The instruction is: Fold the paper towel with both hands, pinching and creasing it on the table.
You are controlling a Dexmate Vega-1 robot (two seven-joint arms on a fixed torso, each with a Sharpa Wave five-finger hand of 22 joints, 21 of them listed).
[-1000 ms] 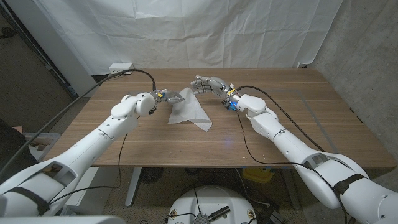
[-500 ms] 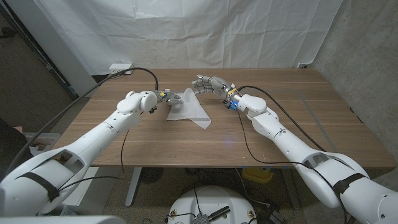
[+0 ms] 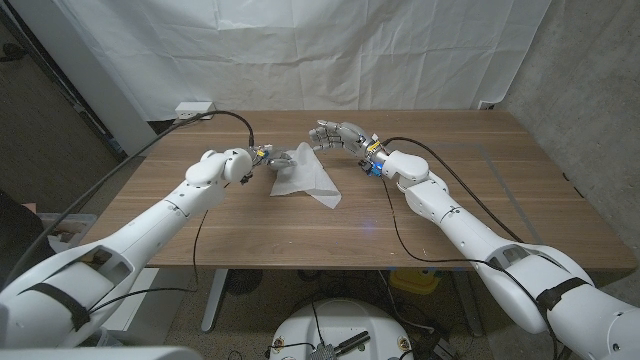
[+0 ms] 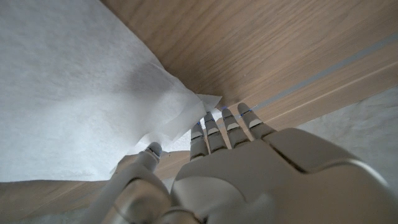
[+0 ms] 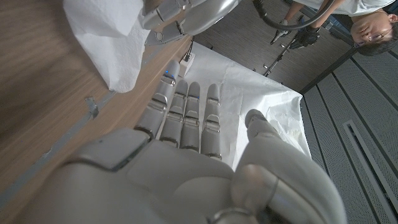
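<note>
Paper towel [image 3: 305, 178] at centre frame lies partly folded, uncreased. My left hand [image 3: 272, 157] is open at its upper corner; my right hand [image 3: 332, 134] hovers open, holding nothing.

Left hand [image 3: 272, 159] open at the towel, right hand [image 3: 332, 134] held open, fingers straight

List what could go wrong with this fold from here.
1. The left hand is open at a corner of the thin white paper towel; it could slip or tear.
2. The right hand hovers open, apart from the towel, so a one-sided lift may skew the crease.
</note>
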